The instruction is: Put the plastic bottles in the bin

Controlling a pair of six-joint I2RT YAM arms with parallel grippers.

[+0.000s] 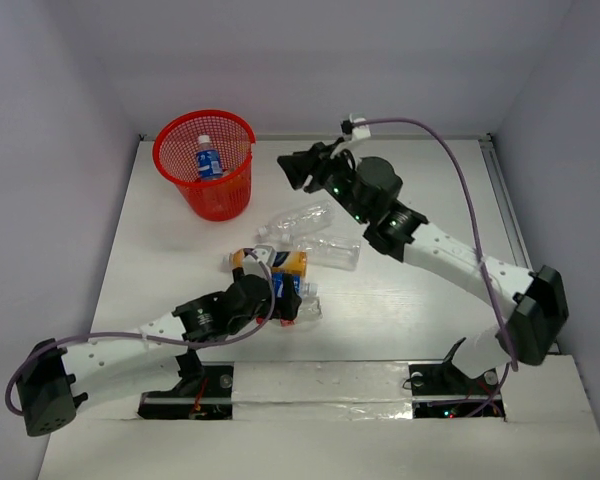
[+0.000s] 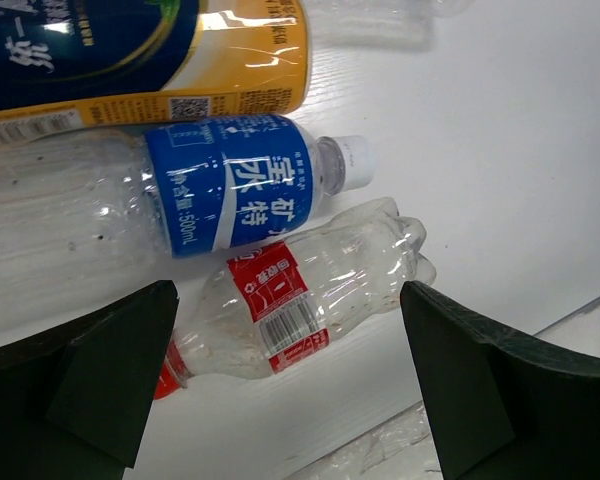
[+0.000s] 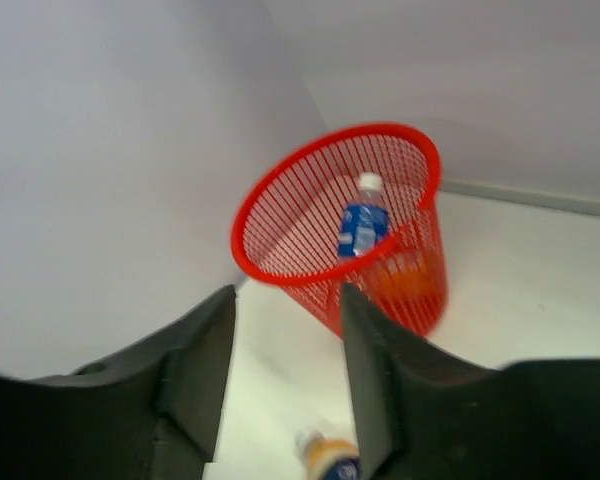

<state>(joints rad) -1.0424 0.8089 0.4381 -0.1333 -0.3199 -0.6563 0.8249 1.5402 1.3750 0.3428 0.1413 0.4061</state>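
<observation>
1 blue-label bottle (image 1: 209,158) upright in bin (image 1: 170,135); orange blur low inside, maybe 2nd. About 5 bottles (image 1: 300,222) left, heaped on table (image 1: 410,300). My left gripper (image 2: 286,340) spread wide, straddling red-label bottle (image 2: 290,300). My right gripper (image 3: 288,300) parted, empty, facing bin.

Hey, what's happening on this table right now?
Two robot arms are clearing plastic bottles into a red bin. The left pincer is open over a red-labelled bottle lying on the table, beside a blue-labelled bottle and an orange bottle. The right pincer is open and empty, facing the bin, where one bottle already sits.
</observation>
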